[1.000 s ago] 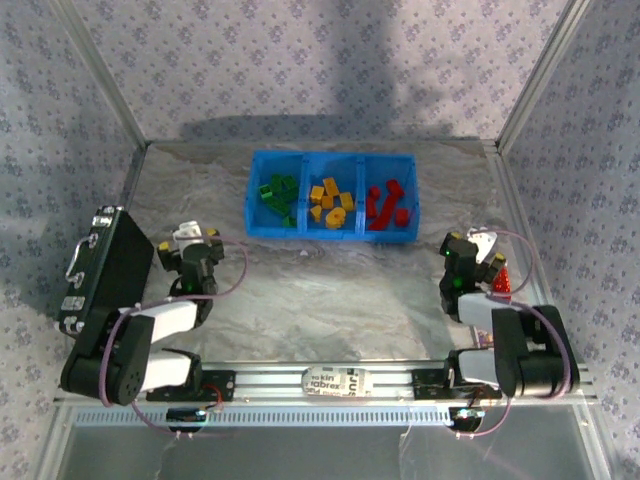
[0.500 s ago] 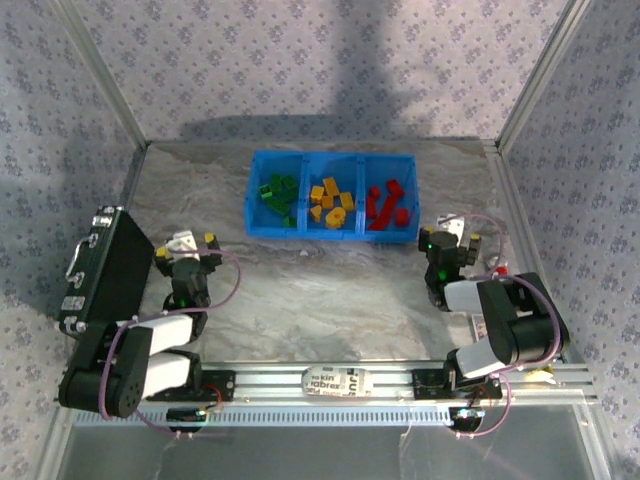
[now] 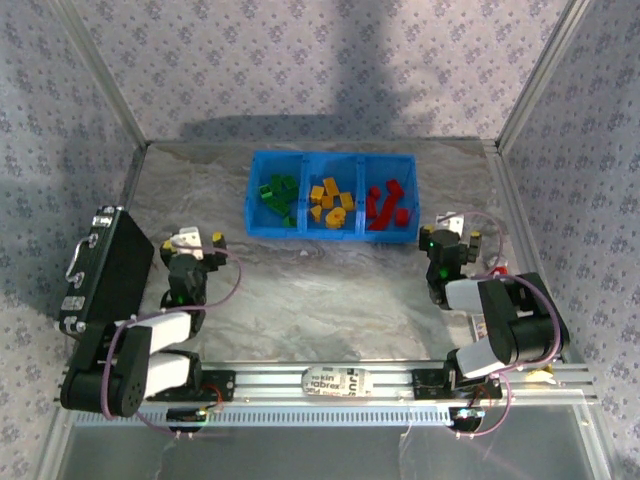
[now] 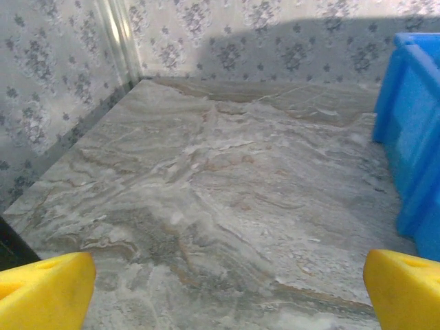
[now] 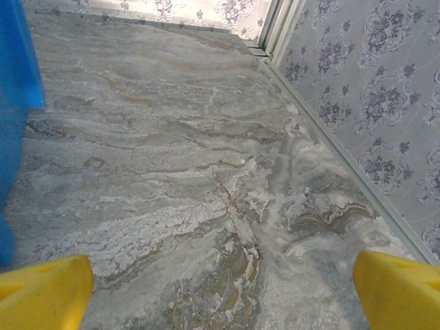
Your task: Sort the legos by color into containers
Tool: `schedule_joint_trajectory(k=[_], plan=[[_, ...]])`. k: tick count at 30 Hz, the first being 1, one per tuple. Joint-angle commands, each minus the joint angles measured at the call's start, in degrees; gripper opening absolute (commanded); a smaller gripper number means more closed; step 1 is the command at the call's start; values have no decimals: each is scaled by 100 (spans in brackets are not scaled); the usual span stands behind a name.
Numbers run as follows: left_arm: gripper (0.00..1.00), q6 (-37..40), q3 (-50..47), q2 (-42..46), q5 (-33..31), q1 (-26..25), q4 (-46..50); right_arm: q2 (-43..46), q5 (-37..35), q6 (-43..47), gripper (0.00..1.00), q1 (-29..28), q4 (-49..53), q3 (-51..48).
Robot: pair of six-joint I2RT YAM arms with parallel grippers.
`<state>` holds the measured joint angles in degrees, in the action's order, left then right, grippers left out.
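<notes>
Legos (image 3: 330,200) sat sorted in the tray (image 3: 330,236) at the far middle of the table (image 3: 320,290): green in the left bin, yellow-orange in the middle, red in the right. Left gripper (image 3: 197,241) was raised, just right of the black case (image 3: 105,268), jaws spread wide, holding nothing. Right gripper (image 3: 450,230) was near the tray's near-right corner, also wide apart and empty.
</notes>
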<state>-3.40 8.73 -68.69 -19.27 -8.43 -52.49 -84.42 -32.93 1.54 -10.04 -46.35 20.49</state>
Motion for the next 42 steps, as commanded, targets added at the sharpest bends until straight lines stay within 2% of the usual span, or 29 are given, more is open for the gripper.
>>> schedule_joint_trajectory(k=[1,3,5,7,9,10,12,14,15,18,20,22,24,28,33,36,37,38,42], plan=[[100,227,206,-195,-81,126,-69,-29,153,-52,99,119,289,291],[100,339,61,-622,-268,281,-944,-37,198,-68,99,151,372,339],[100,-70,-45,-873,99,623,-1281,-38,190,-66,99,156,363,337],[100,-117,-73,-1256,36,646,-1688,-32,190,-66,99,153,368,339],[100,56,-26,-1823,384,666,-2274,-52,208,-79,99,170,436,384],[100,146,28,-1969,625,638,-2183,-78,266,-109,99,193,555,454],[100,289,291,-2149,590,559,-2054,-185,533,-219,99,363,1073,752],[100,396,704,-1842,730,474,-755,-324,992,-326,99,634,1679,1160],[100,521,895,-1895,898,466,-521,-337,1066,-330,99,673,1735,1216],[100,441,1089,-1904,908,508,-152,-347,983,-288,99,630,1692,1212],[100,441,1078,-1950,884,509,-268,-340,957,-282,99,614,1676,1205],[100,317,1272,-1943,825,581,126,-298,812,-250,99,562,1546,1117],[100,75,1450,-1948,1247,894,469,-250,557,-200,99,437,1311,976],[100,68,1439,-1947,1281,913,440,-249,452,-200,99,358,1270,939],[100,76,1420,-1952,1285,911,405,-817,1834,-176,99,815,2908,2099],[100,77,1406,-1940,1300,913,381,-1839,3549,523,99,940,4705,3559],[100,76,1396,-1945,1302,905,363,-1919,3422,555,99,879,4883,3703],[100,76,1382,-1944,1301,912,343,-1749,3164,495,99,826,4563,3481],[100,76,1268,-1921,1289,906,157,-629,3341,184,99,1100,2786,1967]])
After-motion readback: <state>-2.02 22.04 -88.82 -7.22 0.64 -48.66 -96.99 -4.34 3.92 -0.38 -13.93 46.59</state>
